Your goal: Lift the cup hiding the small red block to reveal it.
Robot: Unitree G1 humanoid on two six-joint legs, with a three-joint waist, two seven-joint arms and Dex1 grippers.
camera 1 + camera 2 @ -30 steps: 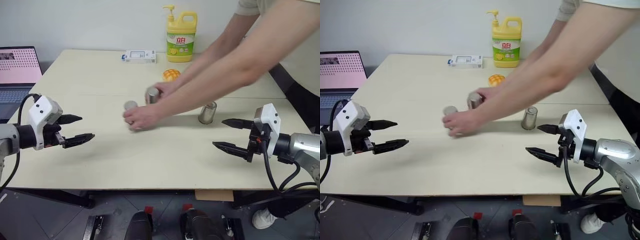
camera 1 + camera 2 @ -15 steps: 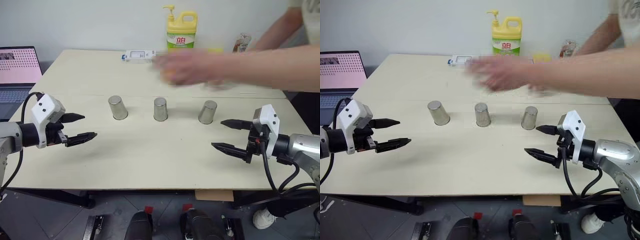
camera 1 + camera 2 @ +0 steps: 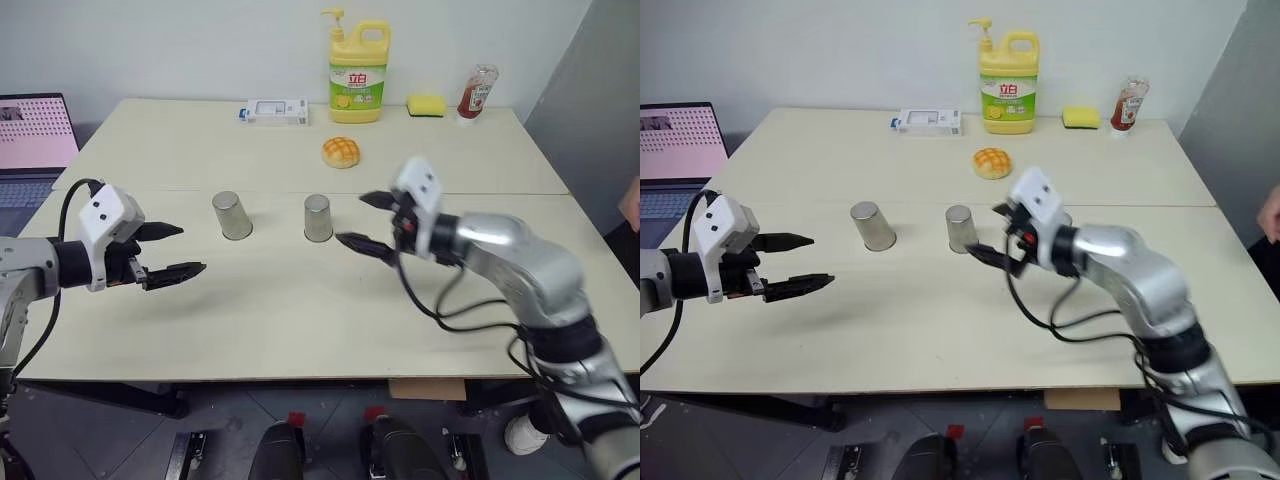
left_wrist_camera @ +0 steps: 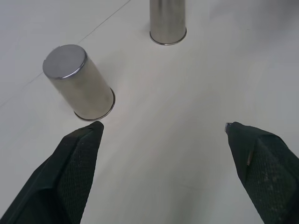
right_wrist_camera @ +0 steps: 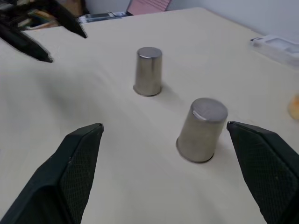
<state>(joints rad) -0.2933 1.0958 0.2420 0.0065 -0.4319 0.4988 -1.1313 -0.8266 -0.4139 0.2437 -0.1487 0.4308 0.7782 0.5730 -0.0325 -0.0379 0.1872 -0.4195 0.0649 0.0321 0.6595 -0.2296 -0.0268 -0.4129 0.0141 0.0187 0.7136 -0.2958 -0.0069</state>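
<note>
Swung leftward, wide-open right gripper (image 3: pixel 362 222) now flanks the upturned shiny steel cup (image 3: pixel 318 218).

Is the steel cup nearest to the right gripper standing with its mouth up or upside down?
Upside down. The middle cup shows a closed flat base on top, and its rim rests on the table. The right gripper is open beside it.

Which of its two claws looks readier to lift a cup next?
The right gripper, probably: its open fingers sit right beside the middle cup. The left gripper, also open, hangs well short of the left cup.
</note>
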